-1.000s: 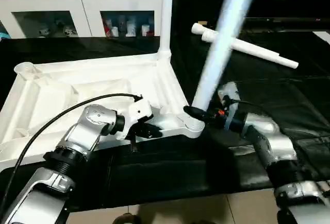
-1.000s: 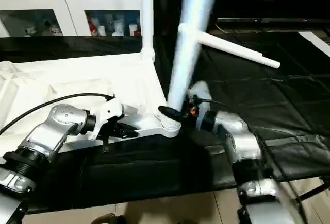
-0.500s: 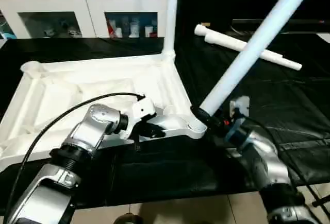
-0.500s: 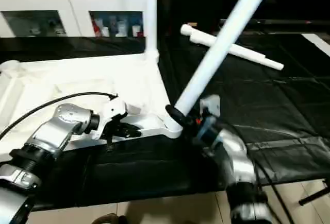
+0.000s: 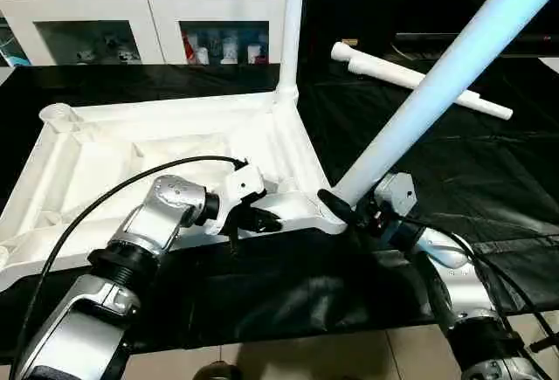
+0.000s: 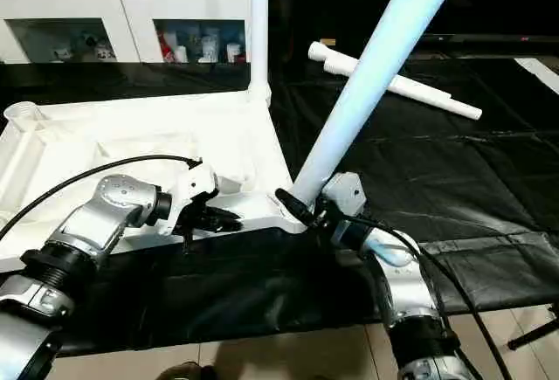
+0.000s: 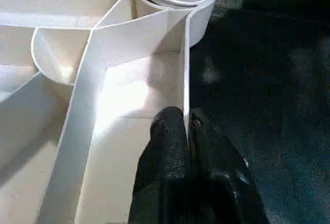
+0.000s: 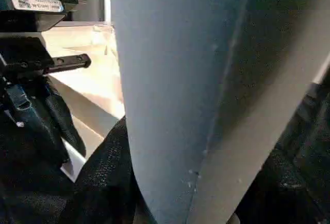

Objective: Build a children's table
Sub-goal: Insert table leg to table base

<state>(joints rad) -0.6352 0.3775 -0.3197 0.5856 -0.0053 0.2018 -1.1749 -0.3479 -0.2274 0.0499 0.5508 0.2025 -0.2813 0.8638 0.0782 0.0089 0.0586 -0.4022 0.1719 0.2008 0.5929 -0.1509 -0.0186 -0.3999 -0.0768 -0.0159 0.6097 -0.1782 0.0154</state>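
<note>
step: seating second leg [image 5: 437, 92] in near corner socket [image 5: 327, 214] of upturned table top [image 5: 131, 148]. my right gripper [image 5: 342, 208] grasps leg base; left gripper [image 7: 186, 131] clenched on rim. leg leans; next, judge: straighten, then twist.

I count one white tabletop [image 5: 131, 148] lying underside up. Four legs in all: one upright leg [image 5: 292, 22] at the top's one o'clock corner, one slanted leg [image 5: 437, 83] at its five o'clock corner, and two loose legs [image 5: 419, 81] lying together at two o'clock. One white cabinet [image 5: 131, 4] stands at twelve.
</note>
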